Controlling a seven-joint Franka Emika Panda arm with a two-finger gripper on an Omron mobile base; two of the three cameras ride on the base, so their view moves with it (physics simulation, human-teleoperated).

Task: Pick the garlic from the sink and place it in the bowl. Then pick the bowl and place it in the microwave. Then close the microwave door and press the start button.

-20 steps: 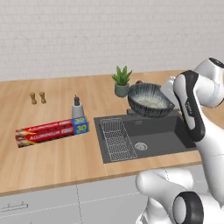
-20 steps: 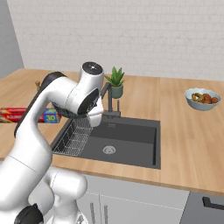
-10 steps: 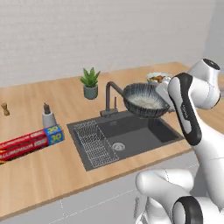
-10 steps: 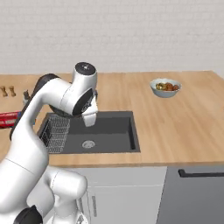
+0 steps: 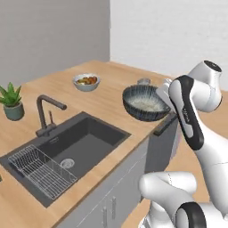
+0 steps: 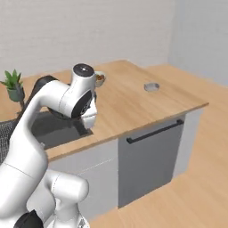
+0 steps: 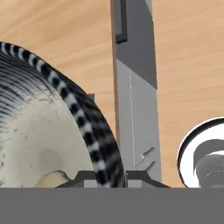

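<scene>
Now we see the bowl (image 5: 144, 103) held up in the air, off the table (image 5: 111, 84), to the right of the sink (image 5: 67, 151) and above the table's front edge, with a dark handle of a grey appliance front just below it. Our claw (image 7: 110, 175) is clamped on the bowl's rim: in the hand view the striped rim runs down between the two finger tips, one inside and one outside. Also in the hand view, a pale rounded lump, the garlic (image 7: 50, 179), sits low in the bowl's speckled inside, near the claw. The sink lies left of the bowl, with its dark faucet (image 5: 46, 111) at the back edge and a wire rack (image 5: 42, 171) at its left end. Behind the sink, a small pale bowl of orange food (image 5: 86, 82) stands on the table, and a potted plant (image 5: 11, 101) stands left of the faucet. A small round grey dish (image 6: 152, 87) rests on the table beyond the held bowl.
</scene>
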